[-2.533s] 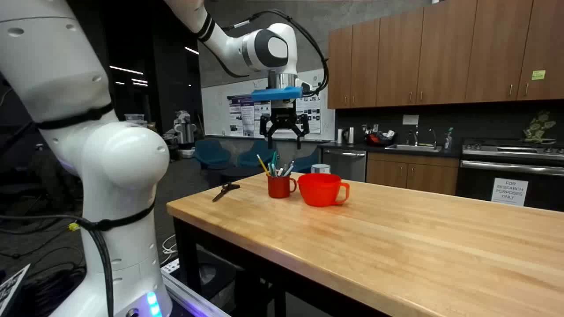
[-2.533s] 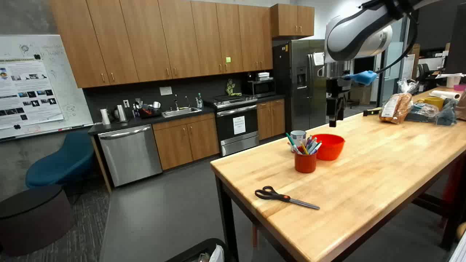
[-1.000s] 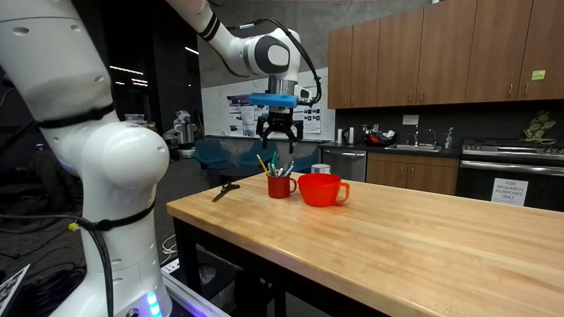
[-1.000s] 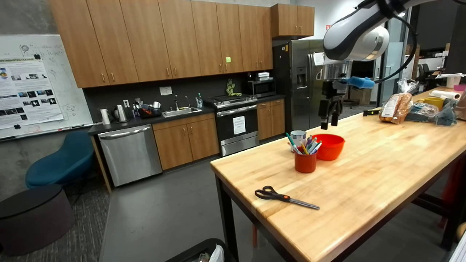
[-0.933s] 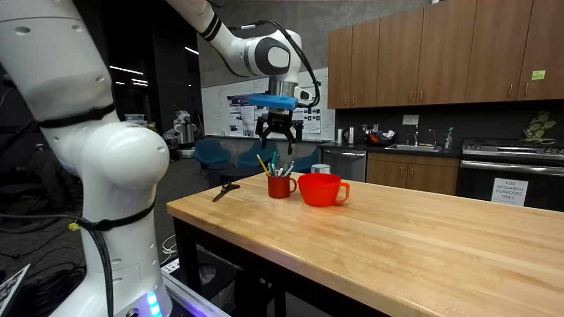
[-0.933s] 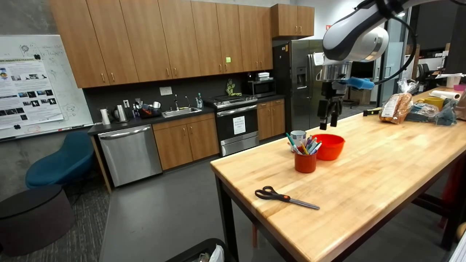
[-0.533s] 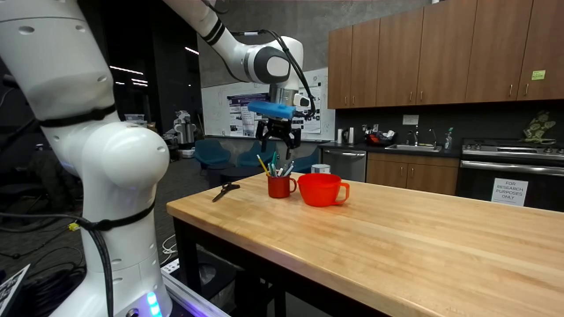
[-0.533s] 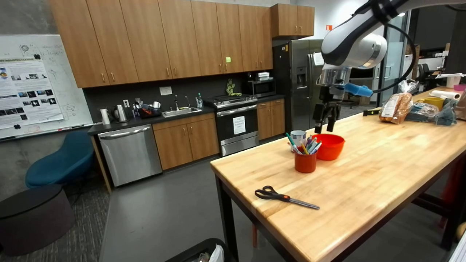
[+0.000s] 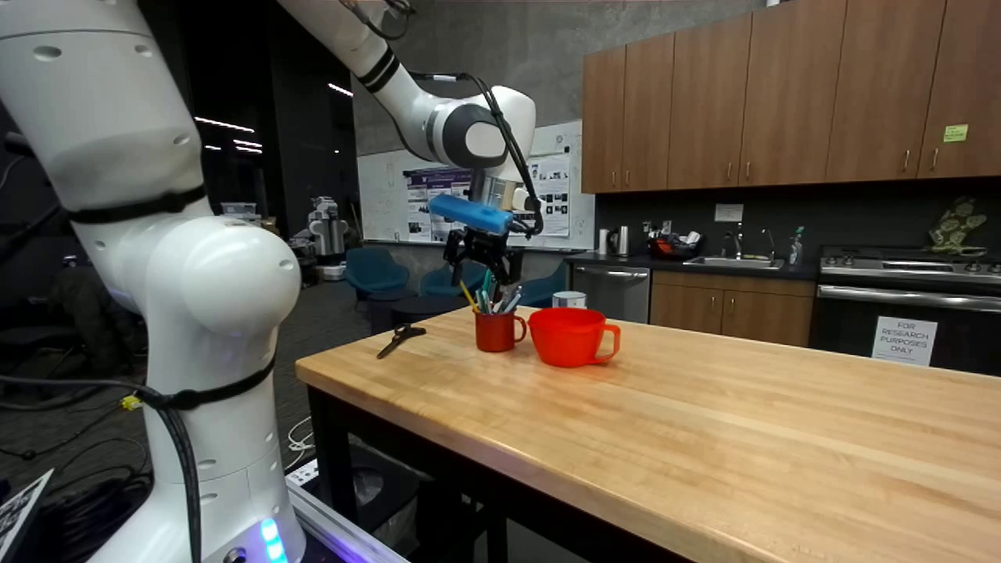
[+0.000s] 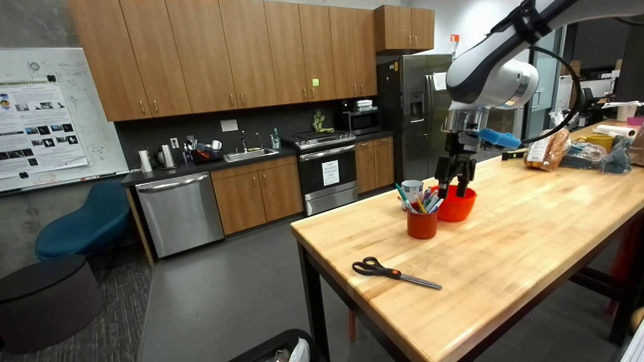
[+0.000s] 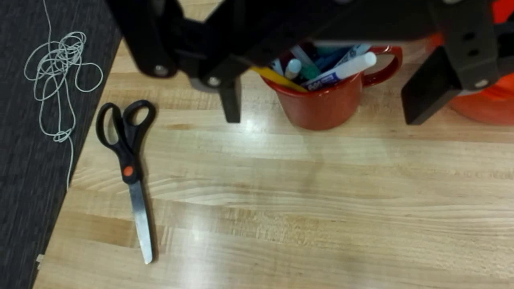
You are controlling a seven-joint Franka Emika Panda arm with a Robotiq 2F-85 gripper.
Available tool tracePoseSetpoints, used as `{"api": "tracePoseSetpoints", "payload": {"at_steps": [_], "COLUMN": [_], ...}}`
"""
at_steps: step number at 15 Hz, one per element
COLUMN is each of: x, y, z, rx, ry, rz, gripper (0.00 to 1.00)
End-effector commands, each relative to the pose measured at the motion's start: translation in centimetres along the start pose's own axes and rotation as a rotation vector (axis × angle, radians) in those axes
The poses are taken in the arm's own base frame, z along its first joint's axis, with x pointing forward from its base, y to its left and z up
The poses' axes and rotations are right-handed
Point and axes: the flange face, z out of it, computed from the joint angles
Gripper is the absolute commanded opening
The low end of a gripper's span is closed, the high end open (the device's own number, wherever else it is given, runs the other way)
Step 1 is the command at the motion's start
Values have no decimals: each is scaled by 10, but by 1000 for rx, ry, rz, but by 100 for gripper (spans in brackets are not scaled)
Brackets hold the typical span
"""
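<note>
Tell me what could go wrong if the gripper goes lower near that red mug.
First, the open gripper could snag the markers sticking up from the red mug, perhaps tipping it. Second, in the wrist view one finger shows beside the mug's handle and overlaps the wide red bowl, so it might bump either.

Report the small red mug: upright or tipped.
Upright: in both exterior views the red mug stands on the table, pens sticking up from its top.
</note>
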Motion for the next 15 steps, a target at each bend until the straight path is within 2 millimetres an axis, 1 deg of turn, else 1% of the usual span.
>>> {"api": "tracePoseSetpoints", "payload": {"at_steps": [1,6,7,8,9,11,12,15], "x": [-1,1,1,0,0,0,0,0], "y": [-3,1,1,1,1,0,0,-3], "z": [1,4,5,5,5,3,2,-1], "rx": [7,-8,-9,-10,-11,-12,-14,-15], "ry": [78,128,129,129,129,128,129,133], "rz": [-24,-20,-19,-18,-18,-18,-19,-26], "gripper": [100,100,94,82,74,64,58,32]}}
